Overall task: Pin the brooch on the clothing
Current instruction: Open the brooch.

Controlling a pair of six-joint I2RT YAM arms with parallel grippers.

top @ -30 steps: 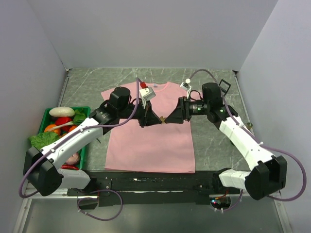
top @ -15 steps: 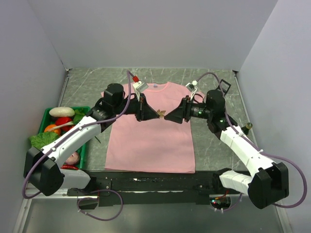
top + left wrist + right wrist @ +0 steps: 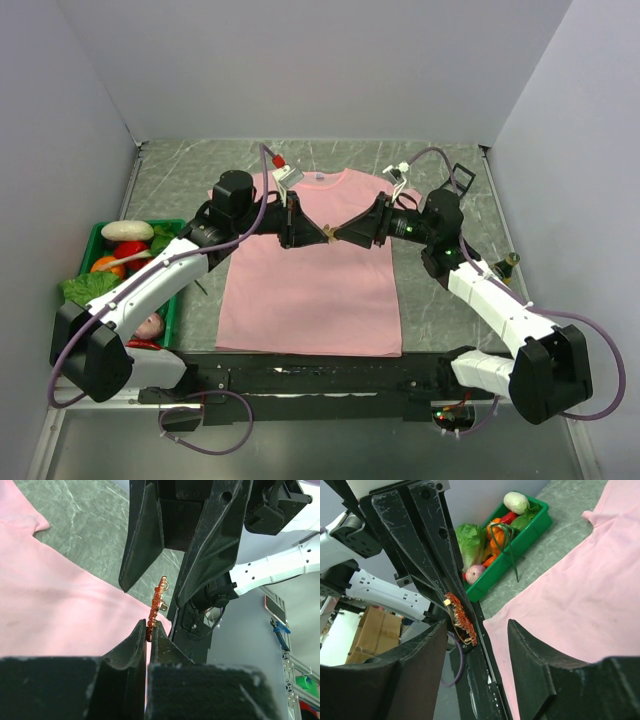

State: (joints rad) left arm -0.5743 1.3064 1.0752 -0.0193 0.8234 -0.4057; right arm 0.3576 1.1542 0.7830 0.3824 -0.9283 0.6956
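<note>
The brooch, a tiny orange-red jagged pin with gold fittings, hangs in the air above the chest of the clothing, a pink T-shirt laid flat on the table. My left gripper is shut on the lower end of the brooch, which stands edge-on. Facing it tip to tip, my right gripper is open, one finger on each side of the brooch, not touching it. Pink clothing lies below the brooch.
A green bin of toy vegetables stands at the table's left edge, also seen in the right wrist view as the bin. A small dark object sits near the right wall. Grey walls close three sides.
Both grippers shifted a little toward the shirt's collar. The right gripper then advanced left until its fingers flank the brooch, and its jaws narrowed somewhat. The left grip is unchanged.
</note>
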